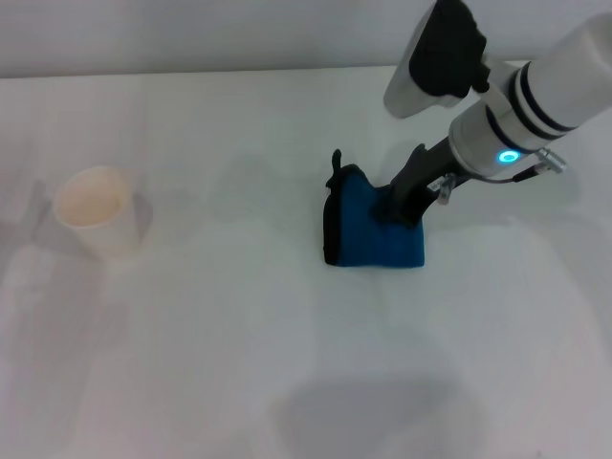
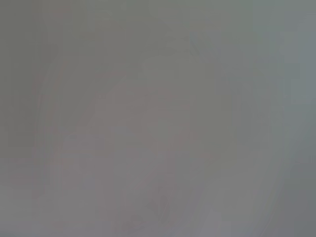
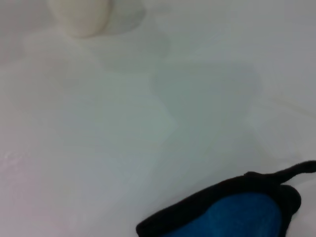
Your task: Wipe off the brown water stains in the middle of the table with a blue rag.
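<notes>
The blue rag (image 1: 373,234), with black trim along its left edge and a black loop (image 1: 336,164), lies on the white table (image 1: 239,335) right of centre. My right gripper (image 1: 402,206) comes down from the upper right, and its dark fingers are shut on the rag's upper right part. The right wrist view shows the rag's black-trimmed edge (image 3: 227,207) close up. Beyond it a faint pale patch with lobed edges (image 3: 113,128) spreads toward the cup; I cannot tell whether it is the brown water stains. The left gripper is out of view.
A white paper cup (image 1: 96,208) stands at the left of the table and shows again in the right wrist view (image 3: 81,15). A grey shadow (image 1: 378,411) falls on the near table. The left wrist view shows only a blank grey surface.
</notes>
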You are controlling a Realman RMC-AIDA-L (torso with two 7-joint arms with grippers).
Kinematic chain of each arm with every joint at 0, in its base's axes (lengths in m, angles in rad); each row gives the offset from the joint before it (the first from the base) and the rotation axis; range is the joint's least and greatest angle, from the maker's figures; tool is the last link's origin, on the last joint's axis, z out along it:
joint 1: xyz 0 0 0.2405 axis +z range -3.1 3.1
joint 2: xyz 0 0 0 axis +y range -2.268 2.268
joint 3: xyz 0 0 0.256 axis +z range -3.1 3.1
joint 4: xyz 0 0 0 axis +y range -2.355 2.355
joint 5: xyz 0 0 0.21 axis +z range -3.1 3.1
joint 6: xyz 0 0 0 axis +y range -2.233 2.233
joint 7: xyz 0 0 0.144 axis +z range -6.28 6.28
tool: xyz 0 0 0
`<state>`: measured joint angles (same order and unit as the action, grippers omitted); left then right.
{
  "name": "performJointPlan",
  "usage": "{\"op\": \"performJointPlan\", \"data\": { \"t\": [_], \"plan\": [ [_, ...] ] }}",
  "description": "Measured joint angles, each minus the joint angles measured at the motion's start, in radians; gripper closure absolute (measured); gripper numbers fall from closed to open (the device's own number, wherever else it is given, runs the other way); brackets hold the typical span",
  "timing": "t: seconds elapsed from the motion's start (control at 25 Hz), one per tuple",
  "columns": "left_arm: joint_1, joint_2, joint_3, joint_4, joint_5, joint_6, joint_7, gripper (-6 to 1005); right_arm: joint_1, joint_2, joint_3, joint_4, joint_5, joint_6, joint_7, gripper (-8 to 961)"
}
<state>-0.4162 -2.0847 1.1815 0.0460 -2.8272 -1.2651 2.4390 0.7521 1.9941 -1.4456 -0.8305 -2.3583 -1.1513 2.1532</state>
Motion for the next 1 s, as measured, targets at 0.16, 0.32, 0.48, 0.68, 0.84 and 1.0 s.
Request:
{"op": "performJointPlan", "data": {
  "t": [0.16,0.32,0.48,0.68,0.84,1.0],
  "plan": [
    [0.003,0.000,0.002,0.000,0.000,0.000,0.000,123,-0.003,0.010,-0.003,0.003,-0.002,0.004,-0.028,881],
    [0.007,0.000,0.002,0.000,0.000,-0.002,0.000,123,-0.020,0.013,-0.001,-0.002,-0.003,0.023,-0.035,846],
    [0.009,0.000,0.003,0.000,0.000,-0.003,0.000,123,-0.072,0.018,0.000,-0.060,0.007,0.068,-0.032,711],
    [0.013,0.000,0.003,-0.001,0.000,-0.007,0.000,123,-0.147,0.020,0.071,-0.151,0.076,0.079,-0.037,601],
    [0.015,-0.001,0.004,0.000,0.000,-0.008,0.000,123,-0.199,0.020,0.228,-0.162,0.259,0.061,-0.094,512],
    [0.012,0.000,0.004,0.000,0.000,-0.007,0.000,123,-0.262,0.019,0.394,-0.088,0.579,-0.028,-0.284,370]
  ]
}}
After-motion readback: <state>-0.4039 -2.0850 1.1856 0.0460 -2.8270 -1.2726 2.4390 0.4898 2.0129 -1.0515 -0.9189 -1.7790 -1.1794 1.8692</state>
